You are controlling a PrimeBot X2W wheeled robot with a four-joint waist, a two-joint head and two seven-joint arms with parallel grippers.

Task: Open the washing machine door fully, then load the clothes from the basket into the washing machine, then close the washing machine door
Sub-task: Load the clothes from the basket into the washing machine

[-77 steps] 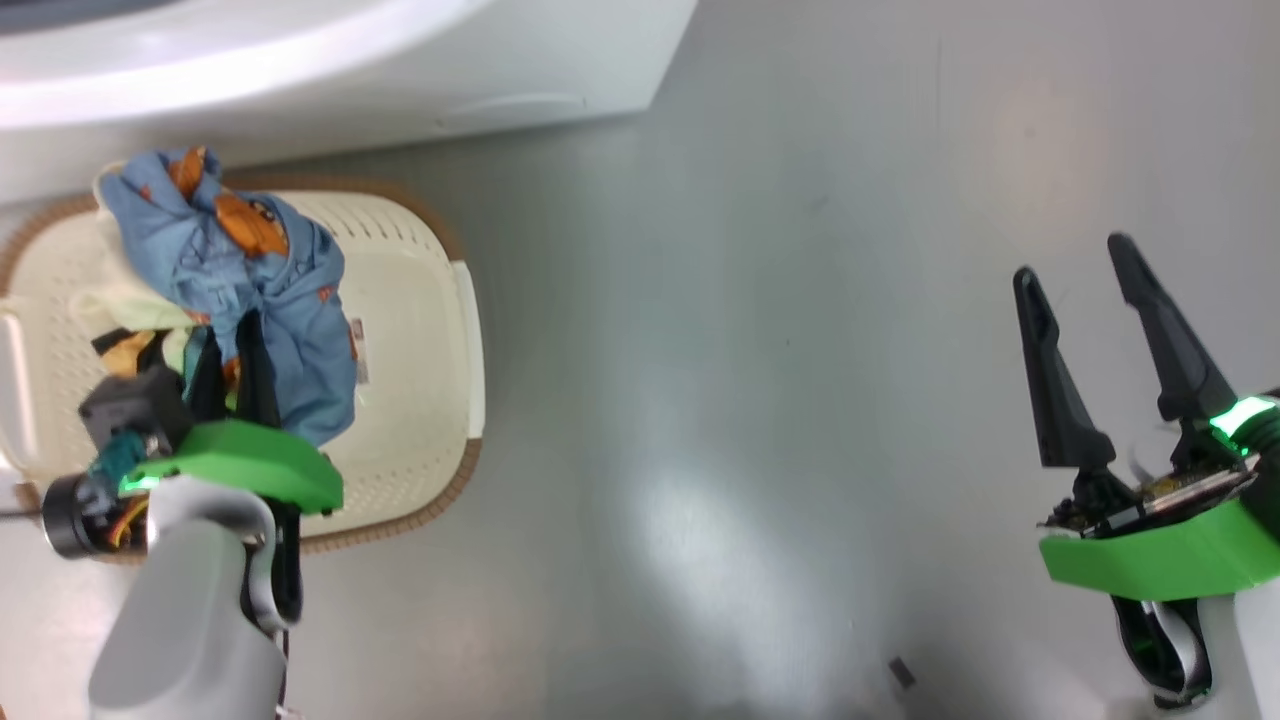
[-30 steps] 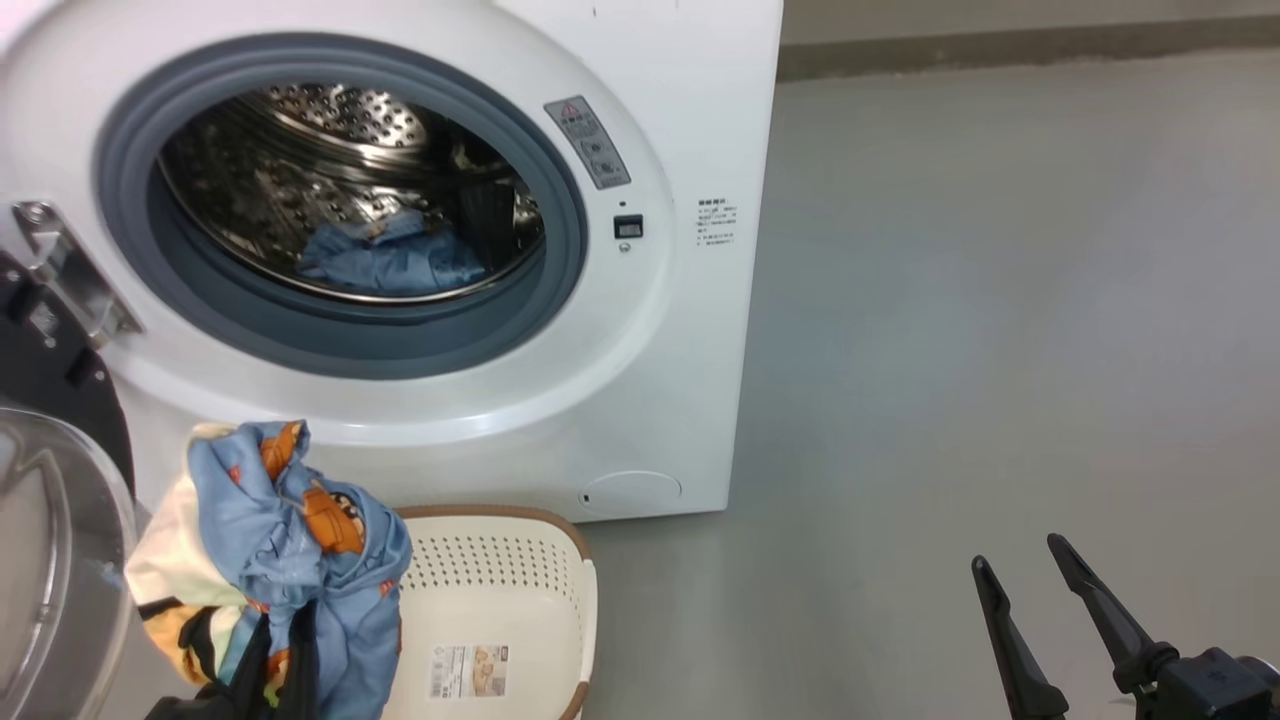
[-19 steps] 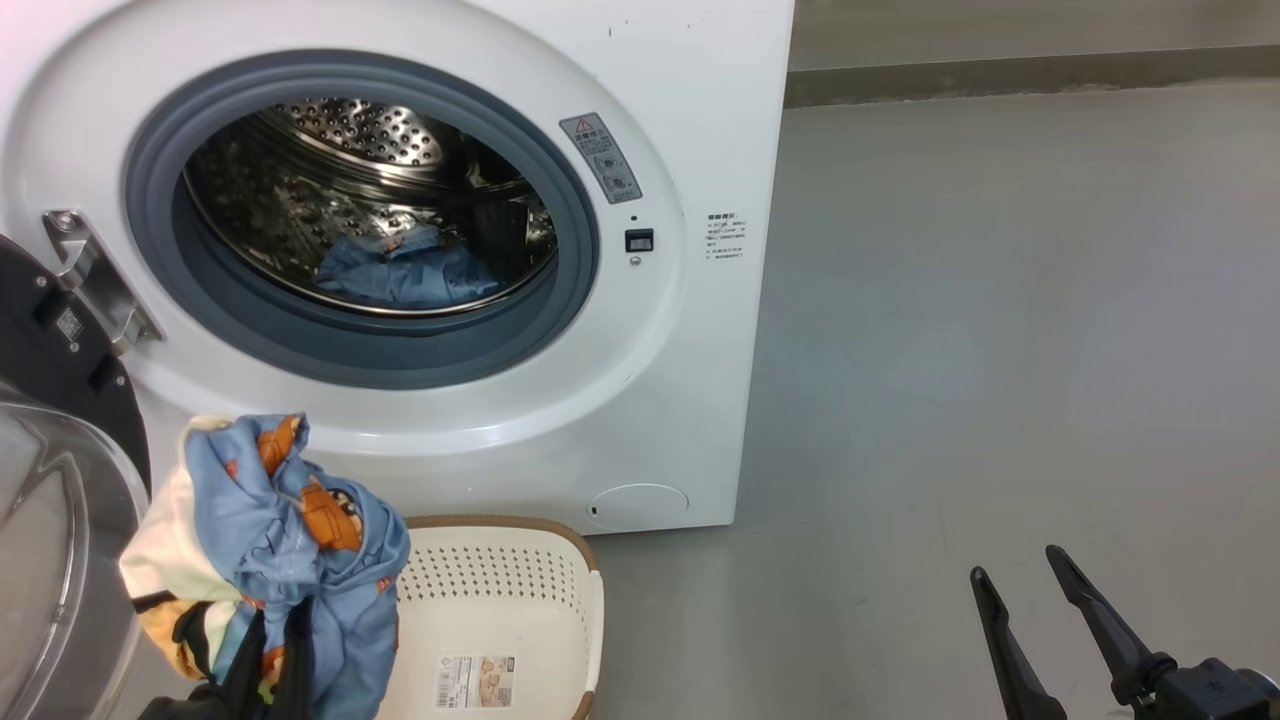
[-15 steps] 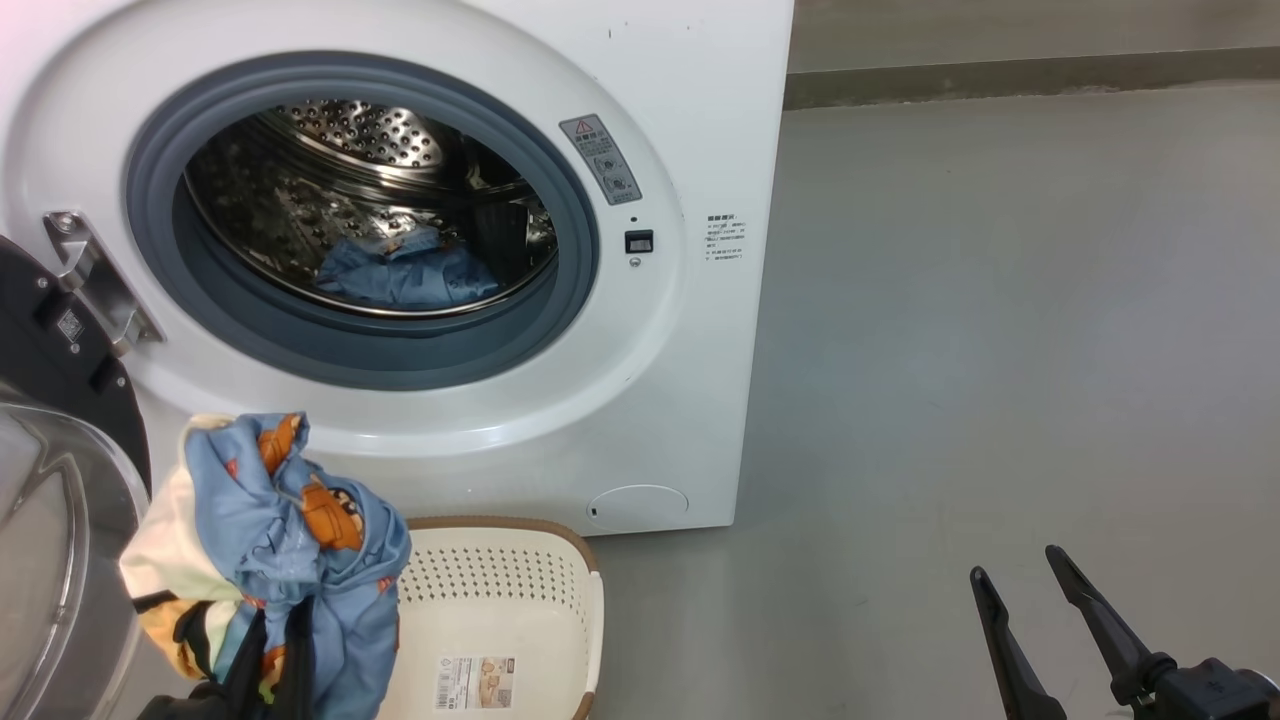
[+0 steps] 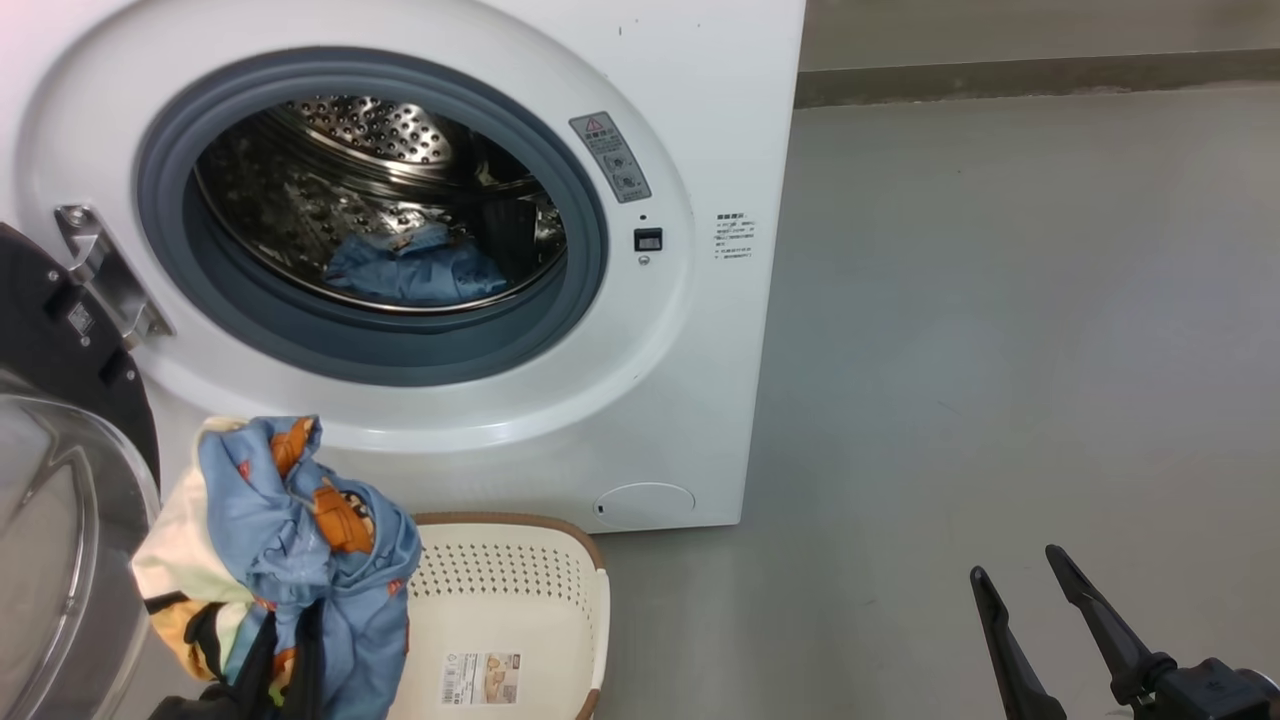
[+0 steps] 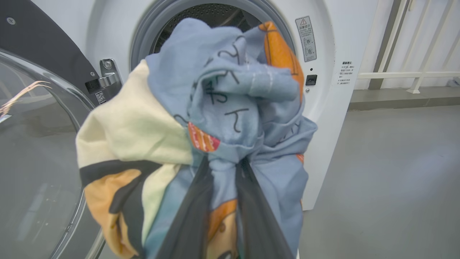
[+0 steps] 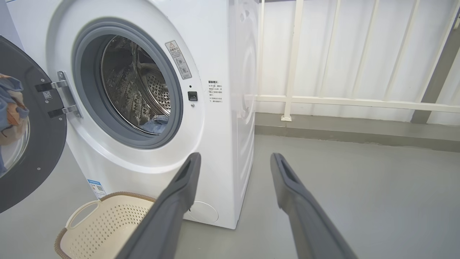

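The clothes [image 5: 290,540] hang bunched at seven o'clock in the head view, clamped by the left gripper [image 6: 225,169], with the basket [image 5: 500,590] at their four o'clock. A blue piece [image 5: 415,270] lies in the washer's [image 5: 700,100] drum [image 5: 350,130] at their one o'clock. The door [image 5: 60,330] stands open at nine. The right gripper [image 5: 1015,562], at five, is spread and empty.
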